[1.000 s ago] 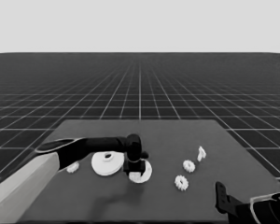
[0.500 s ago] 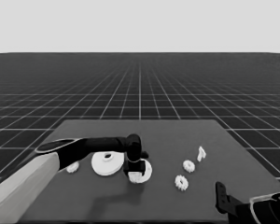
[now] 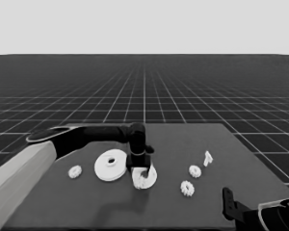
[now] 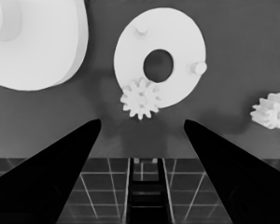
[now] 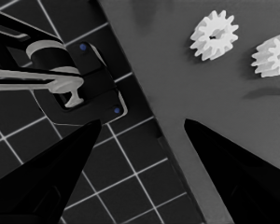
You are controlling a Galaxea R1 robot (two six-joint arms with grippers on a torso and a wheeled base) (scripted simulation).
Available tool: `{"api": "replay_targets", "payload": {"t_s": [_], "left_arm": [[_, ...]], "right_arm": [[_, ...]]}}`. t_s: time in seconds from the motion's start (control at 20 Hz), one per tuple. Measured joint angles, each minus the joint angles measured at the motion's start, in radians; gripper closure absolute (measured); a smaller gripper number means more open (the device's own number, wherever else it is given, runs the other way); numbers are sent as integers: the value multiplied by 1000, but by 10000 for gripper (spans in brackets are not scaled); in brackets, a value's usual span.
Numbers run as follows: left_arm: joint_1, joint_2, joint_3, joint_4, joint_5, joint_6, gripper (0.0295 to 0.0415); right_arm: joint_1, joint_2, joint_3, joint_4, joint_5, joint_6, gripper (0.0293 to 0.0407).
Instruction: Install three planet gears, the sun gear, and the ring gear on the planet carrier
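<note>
Hovering left gripper [image 3: 140,168] over smaller round part [image 3: 145,177], fingers [image 4: 60,168] spread apart, gripping nothing. Sitting on that part's rim: one gear [image 4: 140,99]. Parking right gripper [image 5: 140,135] at tabletop [image 3: 183,207] five o'clock corner, fingers apart.

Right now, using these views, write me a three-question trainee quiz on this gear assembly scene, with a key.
1. True or false: a gear already sits on the smaller round part.
2. Which gripper hangs over the smaller round part? A) left gripper B) right gripper
3. Fill in: in the head view, the larger round part lies between a lone gear and the ____ round part.

Key: 1 true, on one peg at its rim. 2 A, fingers apart and holding nothing; the right gripper waits at the table's near right corner. 3 smaller.
</note>
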Motion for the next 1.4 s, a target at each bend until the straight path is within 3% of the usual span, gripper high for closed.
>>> {"api": "replay_targets", "payload": {"t_s": [0.05,0.1,0.2,0.5,0.65,1.0,1.1,1.4], "left_arm": [[-12,-230,241,-13,-34,159,324],[-20,-551,284,-29,-69,354,325],[-26,-738,72,-63,-114,676,326],[-26,-734,-126,-88,-130,855,326],[134,-679,-233,3,-261,890,326],[169,-656,-278,19,-295,905,326],[170,-655,-278,19,-296,905,397],[169,-655,-279,20,-296,905,398]], "right_arm": [[0,0,0,0,0,0,315],[0,0,0,0,0,0,315],[0,0,0,0,0,0,315],[0,0,0,0,0,0,315],[0,0,0,0,0,0,315],[0,0,0,0,0,0,315],[0,0,0,0,0,0,315],[0,0,0,0,0,0,315]]}}
